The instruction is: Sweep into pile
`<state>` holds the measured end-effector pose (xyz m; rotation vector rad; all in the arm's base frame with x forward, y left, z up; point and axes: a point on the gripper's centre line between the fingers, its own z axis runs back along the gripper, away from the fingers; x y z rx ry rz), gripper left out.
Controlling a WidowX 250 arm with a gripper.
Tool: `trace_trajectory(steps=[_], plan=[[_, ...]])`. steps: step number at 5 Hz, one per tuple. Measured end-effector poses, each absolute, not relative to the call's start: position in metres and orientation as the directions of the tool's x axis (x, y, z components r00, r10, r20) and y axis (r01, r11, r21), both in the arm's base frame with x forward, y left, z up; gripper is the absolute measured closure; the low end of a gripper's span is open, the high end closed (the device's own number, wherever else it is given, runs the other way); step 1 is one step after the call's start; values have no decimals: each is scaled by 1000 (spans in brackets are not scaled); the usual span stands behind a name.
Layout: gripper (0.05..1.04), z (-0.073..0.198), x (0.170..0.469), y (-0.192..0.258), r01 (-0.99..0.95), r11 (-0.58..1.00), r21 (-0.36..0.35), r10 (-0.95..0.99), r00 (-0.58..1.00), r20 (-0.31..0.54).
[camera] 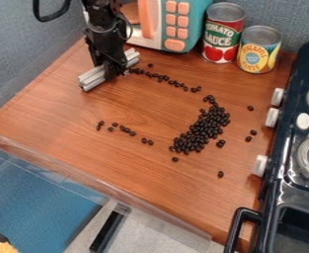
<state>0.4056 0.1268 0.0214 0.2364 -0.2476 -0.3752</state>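
Observation:
At the upper left of the table, the gripper point(110, 69) hangs down with a light grey ribbed bar point(94, 77) across its lower end, the bar resting at or just above the wood. Dark beans point(203, 129) form a dense curved heap right of the middle. One thin line of beans point(163, 78) runs from beside the bar toward the heap's upper end. Another loose row point(127, 130) lies left of the heap. Several single beans point(250, 107) are scattered to the heap's right and below it.
A toy microwave point(173, 24) stands at the back, with a tomato can point(222, 33) and a pineapple can point(258, 49) to its right. The toy stove point(289, 163) with white knobs borders the right side. A clear raised strip point(104, 188) follows the table's front edge.

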Motion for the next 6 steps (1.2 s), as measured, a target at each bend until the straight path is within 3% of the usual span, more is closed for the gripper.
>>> trace_trajectory(steps=[2,4,6], plan=[[701,16,404,111,349,903,251,-400,896,195],[701,19,407,49,450,870,200,-488,842,231],[701,18,405,26,485,857,177,-515,823,238]])
